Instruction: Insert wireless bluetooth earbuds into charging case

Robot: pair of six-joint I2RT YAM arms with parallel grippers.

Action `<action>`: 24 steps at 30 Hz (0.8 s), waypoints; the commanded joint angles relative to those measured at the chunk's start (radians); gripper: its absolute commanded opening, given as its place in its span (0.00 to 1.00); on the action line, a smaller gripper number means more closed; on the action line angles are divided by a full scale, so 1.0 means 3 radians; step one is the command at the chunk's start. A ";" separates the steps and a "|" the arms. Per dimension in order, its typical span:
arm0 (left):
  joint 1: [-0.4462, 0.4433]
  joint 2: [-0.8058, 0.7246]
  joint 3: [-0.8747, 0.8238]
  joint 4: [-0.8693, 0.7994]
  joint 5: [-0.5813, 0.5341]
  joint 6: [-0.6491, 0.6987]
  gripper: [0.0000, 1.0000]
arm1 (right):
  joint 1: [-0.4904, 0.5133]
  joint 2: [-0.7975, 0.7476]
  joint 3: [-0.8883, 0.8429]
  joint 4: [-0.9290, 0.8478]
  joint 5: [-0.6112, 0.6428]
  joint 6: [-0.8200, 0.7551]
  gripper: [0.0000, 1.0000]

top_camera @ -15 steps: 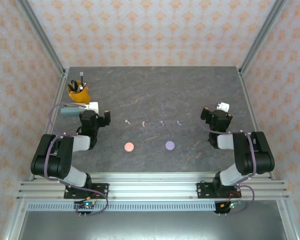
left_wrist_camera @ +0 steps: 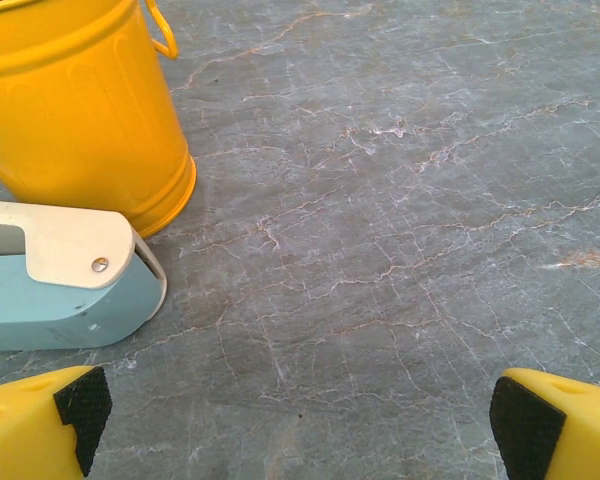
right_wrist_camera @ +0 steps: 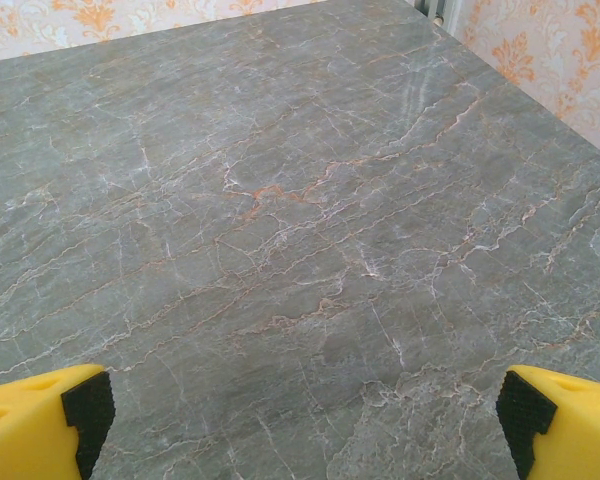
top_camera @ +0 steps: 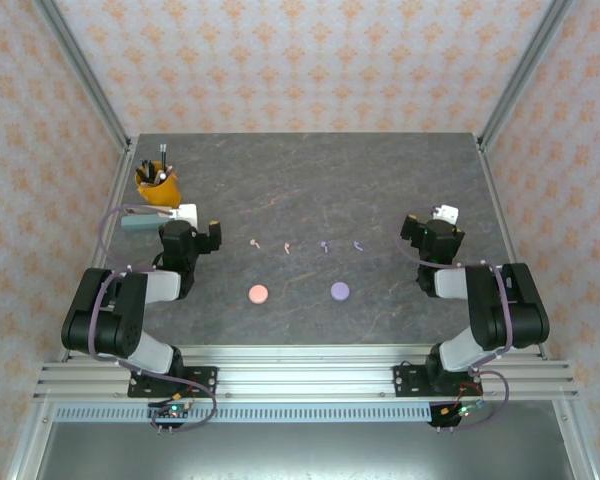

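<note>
Two pale pink earbuds [top_camera: 254,243] [top_camera: 287,246] and two lilac earbuds [top_camera: 324,245] [top_camera: 358,244] lie in a row mid-table. Nearer the arms sit two round charging cases, one pink [top_camera: 258,294] and one lilac [top_camera: 340,291]. My left gripper [top_camera: 190,232] [left_wrist_camera: 300,425] rests left of the row, open, with bare marble between its yellow fingers [left_wrist_camera: 40,425]. Over on the other side of the row my right gripper [top_camera: 430,232] [right_wrist_camera: 300,425] is open too, its fingers [right_wrist_camera: 555,415] wide apart over bare table. Both arms are folded back near their bases.
A yellow bucket [top_camera: 158,186] [left_wrist_camera: 70,100] holding pens stands at the far left. A teal stapler lies just in front of it, close to my left gripper. Patterned walls and metal posts enclose the dark marble table [top_camera: 310,180].
</note>
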 commanded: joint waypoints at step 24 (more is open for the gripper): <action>0.0024 -0.0507 0.1491 -0.2591 -0.0246 -0.0944 1.00 | -0.0073 -0.0659 0.2167 -0.3949 0.0843 0.1526 1.00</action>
